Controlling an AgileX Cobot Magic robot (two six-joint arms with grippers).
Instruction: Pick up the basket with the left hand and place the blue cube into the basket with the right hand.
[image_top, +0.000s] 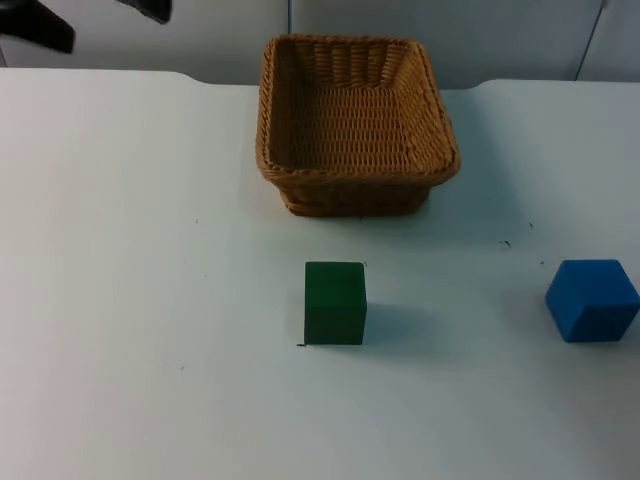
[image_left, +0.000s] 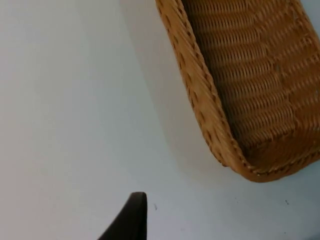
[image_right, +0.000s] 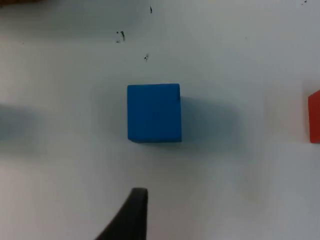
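A brown wicker basket (image_top: 352, 125) stands empty at the back middle of the table. The blue cube (image_top: 592, 300) rests on the table at the far right. My left gripper (image_left: 131, 216) hovers over bare table beside the basket's rim (image_left: 200, 95), not touching it; black parts of the left arm (image_top: 40, 30) show at the back left. My right gripper (image_right: 133, 212) hangs above the table just short of the blue cube (image_right: 154, 113), apart from it.
A green cube (image_top: 335, 302) sits in the middle of the table, in front of the basket. A red block (image_right: 315, 116) lies beside the blue cube. The grey partition wall (image_top: 480, 30) closes the table behind the basket.
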